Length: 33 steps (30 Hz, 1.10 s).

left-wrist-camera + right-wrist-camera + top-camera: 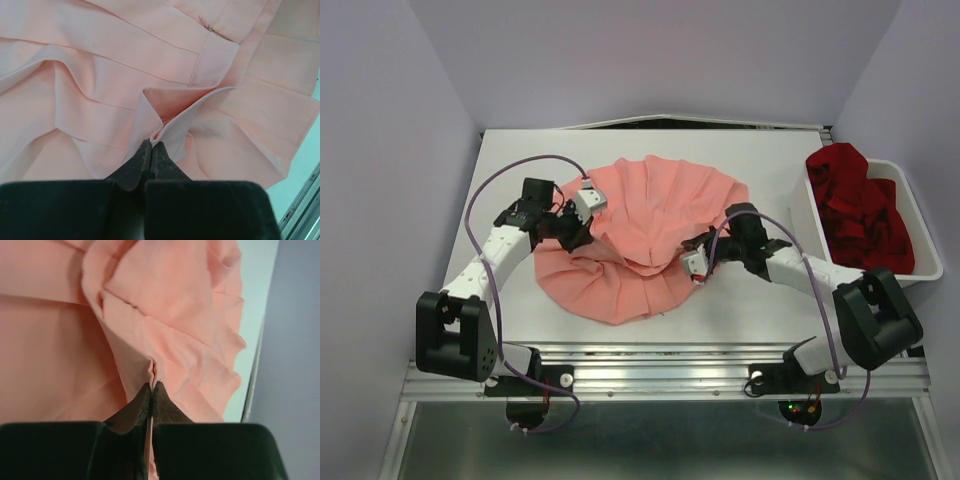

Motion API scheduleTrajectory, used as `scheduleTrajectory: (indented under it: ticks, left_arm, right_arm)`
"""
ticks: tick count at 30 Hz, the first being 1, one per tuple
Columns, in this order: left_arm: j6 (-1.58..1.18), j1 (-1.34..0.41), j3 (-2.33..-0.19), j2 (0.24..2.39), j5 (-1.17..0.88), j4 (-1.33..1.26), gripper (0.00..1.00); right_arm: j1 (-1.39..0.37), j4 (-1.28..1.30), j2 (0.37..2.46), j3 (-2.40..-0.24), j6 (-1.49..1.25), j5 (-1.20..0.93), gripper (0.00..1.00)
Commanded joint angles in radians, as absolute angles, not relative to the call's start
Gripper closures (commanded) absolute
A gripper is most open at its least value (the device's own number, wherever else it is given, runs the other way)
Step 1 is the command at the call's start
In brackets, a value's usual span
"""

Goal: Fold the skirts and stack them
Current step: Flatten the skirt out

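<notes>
The salmon-pink skirt is spread left of the white bin, its cloth clamped by the left gripper and the right gripper. No fold is finished. The deep red skirt is heaped inside the bin, so most of the task is judged outstanding.

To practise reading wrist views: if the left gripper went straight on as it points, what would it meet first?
The left gripper, shut on a fold of the salmon-pink skirt, would likely meet more of that skirt's bunched cloth first.
</notes>
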<state>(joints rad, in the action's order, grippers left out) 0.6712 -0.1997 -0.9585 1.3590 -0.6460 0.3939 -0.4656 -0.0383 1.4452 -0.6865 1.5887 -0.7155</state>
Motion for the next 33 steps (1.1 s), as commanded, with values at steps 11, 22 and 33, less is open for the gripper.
scheduleTrajectory:
  ticks: [11,22,33]
  left_arm:
    - [0.39,-0.031,-1.195,1.059,-0.595,0.192,1.0]
    - [0.308,-0.032,-1.339,0.96,-0.446,-0.035,1.0]
    - [0.297,-0.032,-1.309,0.905,-0.544,-0.002,1.0]
  right_arm:
    - [-0.413,-0.143,1.289,-1.171,0.657,-0.359,0.99]
    - [-0.413,-0.097,1.299,-1.528,0.512,-0.176,0.99]
    - [-0.413,-0.04,1.244,-1.477,0.552,-0.152,0.99]
